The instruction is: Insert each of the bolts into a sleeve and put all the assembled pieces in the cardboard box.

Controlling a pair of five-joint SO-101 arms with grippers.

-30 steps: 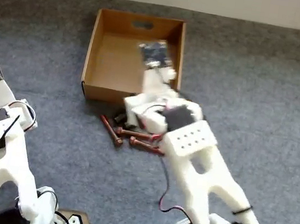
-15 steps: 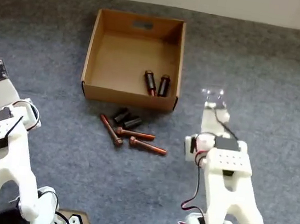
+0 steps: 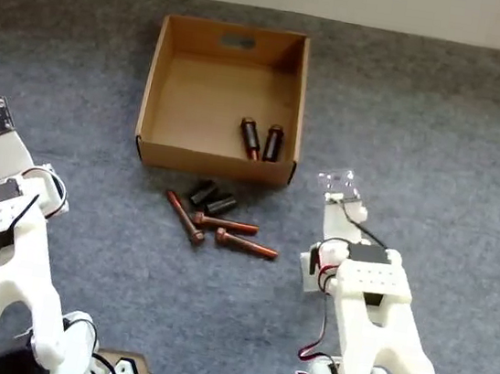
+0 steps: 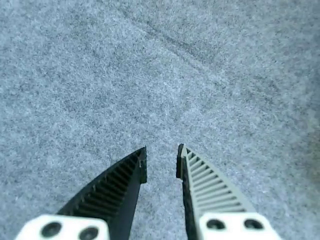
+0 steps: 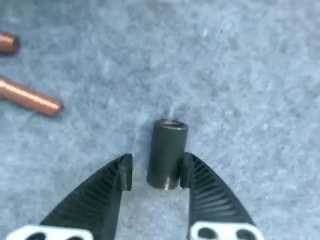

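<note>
Right gripper (image 5: pixel 156 162): fingers spread, with a dark sleeve (image 5: pixel 166 150) lying on the carpet (image 5: pixel 250 75) between them. It touched one finger and a gap was left at the other; nothing was pinched. Left gripper (image 4: pixel 161 160): fingers a little apart, empty, over bare carpet well away from the parts. The step in hand, as I judged it, was taking up this sleeve. To do it well I would centre the fingers first, since closing from one side could roll or skew it. I would grip across the body rather than the end, and keep the open bore clear for a bolt. Past the fingertips lay two of the bolts (image 5: pixel 30 97). From overhead, three bolts (image 3: pixel 227 225) and some loose sleeves (image 3: pixel 211 199) lay together just in front of the cardboard box (image 3: pixel 150 91). Two assembled pieces (image 3: pixel 251 138) lay side by side in its near right corner. Change: a second earlier my right arm stretched over the pile and the box front; half a second earlier it had drawn back to the right of the box; at this reading it sat slightly nearer me and toward the pile. Left arm, pile and box were unmoved.
</note>
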